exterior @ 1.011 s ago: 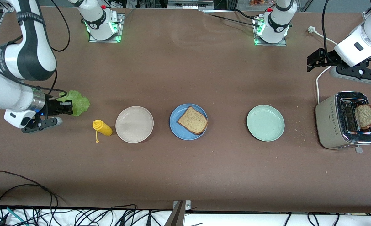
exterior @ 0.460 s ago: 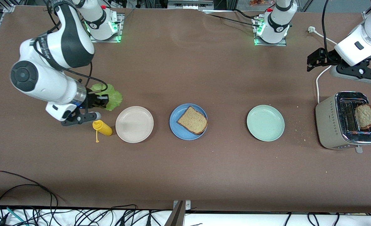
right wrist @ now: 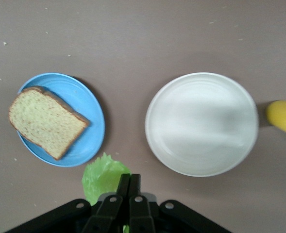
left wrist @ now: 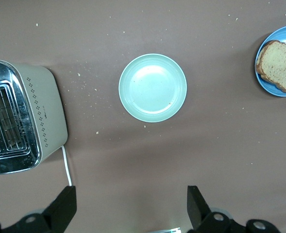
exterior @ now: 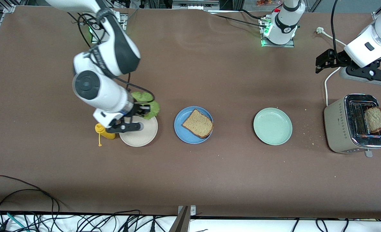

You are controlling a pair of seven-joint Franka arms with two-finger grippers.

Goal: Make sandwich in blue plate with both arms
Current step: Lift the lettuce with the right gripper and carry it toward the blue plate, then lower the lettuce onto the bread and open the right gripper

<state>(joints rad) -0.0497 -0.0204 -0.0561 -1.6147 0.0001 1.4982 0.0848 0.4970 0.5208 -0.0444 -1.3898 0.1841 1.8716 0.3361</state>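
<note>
The blue plate (exterior: 180,130) lies mid-table with one slice of brown bread (exterior: 198,123) on it. My right gripper (exterior: 142,111) is shut on a ruffled green lettuce leaf (exterior: 152,108), over the beige-white plate's (exterior: 138,138) rim beside the blue plate. The right wrist view shows the lettuce (right wrist: 101,175) at the shut right gripper (right wrist: 130,187), with the blue plate (right wrist: 92,133) and its bread (right wrist: 45,121) close by. A second bread slice (exterior: 375,119) sticks up from the toaster (exterior: 338,125). My left gripper (exterior: 320,62) waits open in the air by the toaster, holding nothing.
A pale green plate (exterior: 272,126) lies between the blue plate and the toaster. A yellow squeeze bottle (exterior: 105,130) lies beside the beige-white plate toward the right arm's end. The toaster's white cord (exterior: 327,80) runs toward the arm bases. Crumbs dot the table near the toaster.
My right arm has swung in from its end of the table toward the blue plate, carrying the lettuce, and now hangs over the beige-white plate's rim. The left arm has not moved.
</note>
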